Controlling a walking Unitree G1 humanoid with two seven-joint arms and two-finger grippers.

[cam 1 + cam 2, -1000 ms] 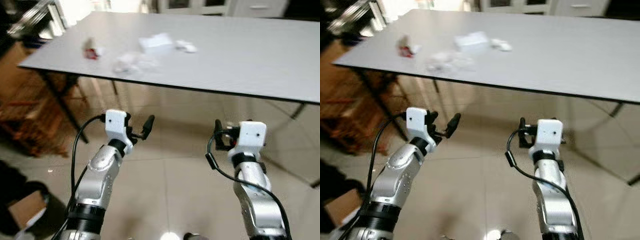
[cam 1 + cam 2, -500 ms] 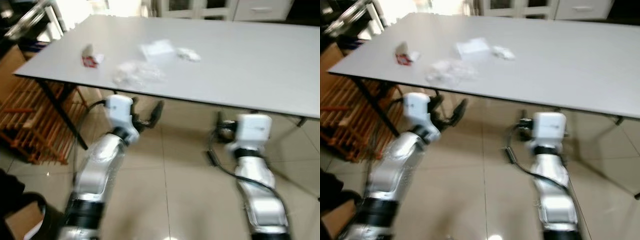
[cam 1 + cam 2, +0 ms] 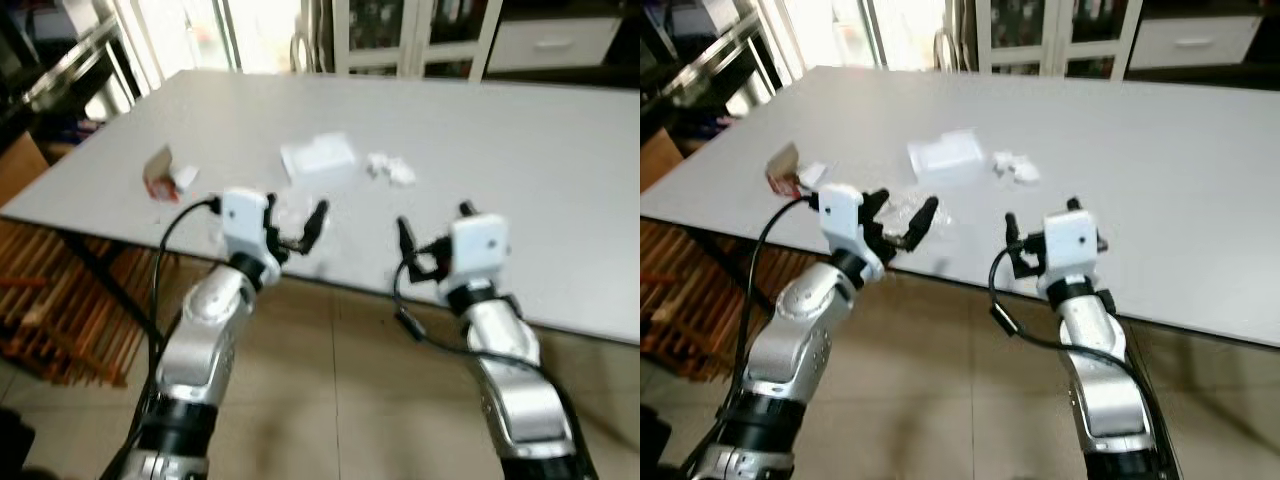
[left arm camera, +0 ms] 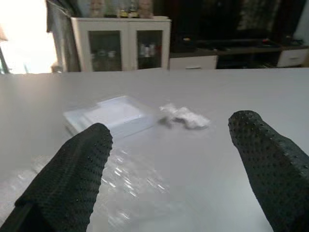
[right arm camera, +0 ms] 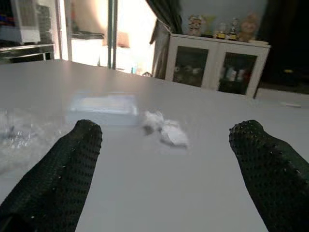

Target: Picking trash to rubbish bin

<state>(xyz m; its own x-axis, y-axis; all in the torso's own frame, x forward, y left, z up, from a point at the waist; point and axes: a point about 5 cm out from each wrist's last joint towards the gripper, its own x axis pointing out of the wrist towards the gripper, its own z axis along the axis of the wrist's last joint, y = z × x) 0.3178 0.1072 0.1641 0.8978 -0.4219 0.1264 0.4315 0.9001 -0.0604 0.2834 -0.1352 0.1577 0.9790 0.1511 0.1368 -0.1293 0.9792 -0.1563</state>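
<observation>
Trash lies on the grey table: a flat white box, a crumpled white paper, a crinkled clear plastic wrap and a small red-brown carton. My left gripper is open at the table's front edge, well above the tabletop near the plastic wrap. In its wrist view the white box and the paper lie beyond its fingers. My right gripper is open at the table's front edge, with the paper ahead between its fingers.
White glass-door cabinets stand behind the table. A metal shelf is at the far left, and a wooden slatted rack sits on the tiled floor under the table's left end.
Both arms have risen higher above the tabletop. The camera has also shifted, so the table now sits lower and nearer in the picture.
</observation>
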